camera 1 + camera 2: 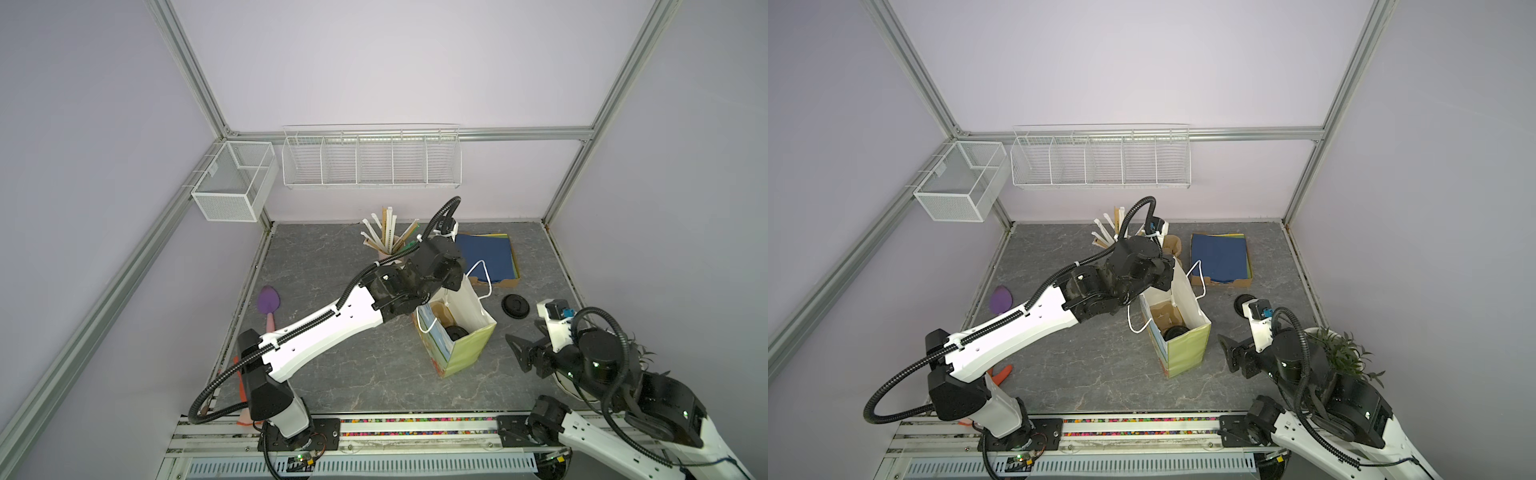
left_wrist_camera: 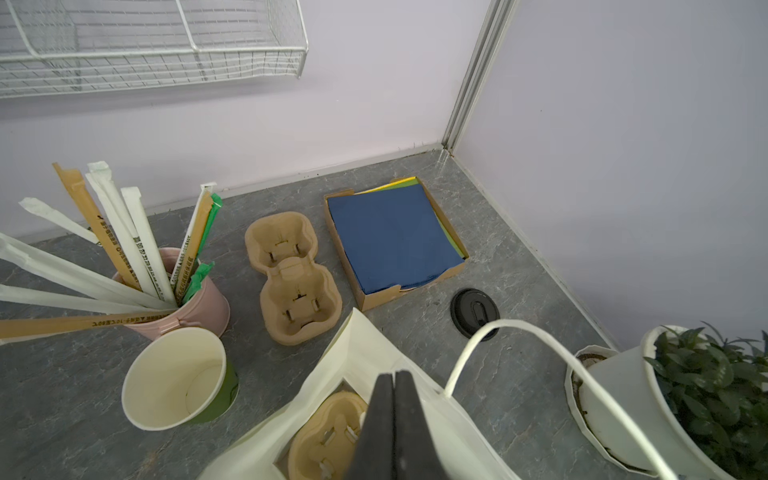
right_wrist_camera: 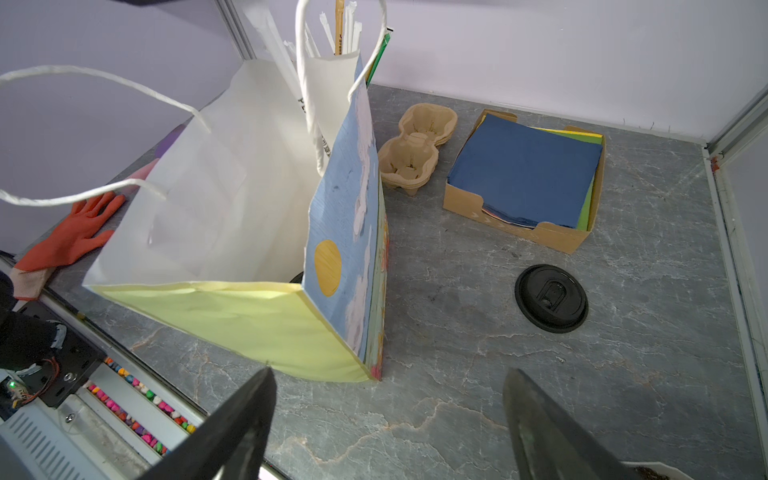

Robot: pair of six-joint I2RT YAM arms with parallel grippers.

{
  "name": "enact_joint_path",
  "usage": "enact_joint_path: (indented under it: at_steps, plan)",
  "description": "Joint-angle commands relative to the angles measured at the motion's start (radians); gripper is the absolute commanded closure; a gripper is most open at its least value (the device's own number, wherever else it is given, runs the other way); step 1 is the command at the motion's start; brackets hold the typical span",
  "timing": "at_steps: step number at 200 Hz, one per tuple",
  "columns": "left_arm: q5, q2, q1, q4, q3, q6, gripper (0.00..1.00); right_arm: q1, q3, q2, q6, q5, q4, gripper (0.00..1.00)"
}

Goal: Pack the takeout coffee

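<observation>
- The paper bag (image 1: 471, 349) stands open. The left gripper (image 2: 393, 390) has its fingers pressed together over the open bag, holding a paper-wrapped straw.
- The right gripper (image 3: 390, 386) hovers beside the bag's yellow-green wall, jaws spread wide and empty. Swinging in carelessly, it could knock that wall over.
- A pulp carrier (image 2: 324, 440) lies on the bag's floor and would slide if the bag tilts.
- The takeout coffee (image 1: 456, 332) shows only as a dark round top low inside the bag. It sits well beneath the left fingers, with the bag's wall between it and the right ones.
- A loose black lid (image 3: 550, 298) lies on the table outside the bag, where a sweep could catch it.
</observation>
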Motion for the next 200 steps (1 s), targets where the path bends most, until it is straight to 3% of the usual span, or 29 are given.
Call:
enact_joint_path:
  at_steps: [1, 12, 80, 95, 116, 138, 152, 185, 200]
  plan:
    - [-0.019, 0.008, 0.001, -0.007, 0.003, -0.014, 1.0, -0.004, -0.013, -0.011, -0.007, 0.0, 0.017, 0.12]
    - [-0.017, 0.006, 0.003, -0.01, 0.014, -0.011, 1.0, -0.006, -0.013, -0.008, -0.006, 0.0, 0.017, 0.12]
    - [-0.015, -0.006, 0.004, -0.096, 0.181, 0.05, 0.48, -0.005, 0.043, 0.051, 0.036, 0.075, -0.032, 0.12]
    - [-0.056, -0.013, 0.004, -0.148, 0.248, 0.078, 0.41, -0.006, 0.108, 0.115, 0.127, 0.172, -0.09, 0.12]
    - [-0.129, -0.059, 0.02, -0.187, 0.292, 0.126, 0.28, -0.007, 0.209, 0.244, 0.237, 0.223, -0.146, 0.12]
    - [-0.134, -0.134, 0.092, -0.232, 0.279, 0.104, 0.25, -0.036, 0.309, 0.397, 0.289, 0.268, -0.169, 0.12]
    - [-0.127, -0.204, 0.143, -0.23, 0.205, 0.085, 0.19, -0.107, 0.359, 0.467, 0.28, 0.2, -0.137, 0.12]
    - [-0.135, -0.344, 0.24, -0.212, -0.008, 0.057, 0.14, -0.434, 0.478, 0.641, 0.283, -0.168, -0.069, 0.12]
    - [-0.123, -0.395, 0.288, -0.203, -0.098, 0.044, 0.12, -0.532, 0.514, 0.725, 0.317, -0.233, -0.049, 0.12]
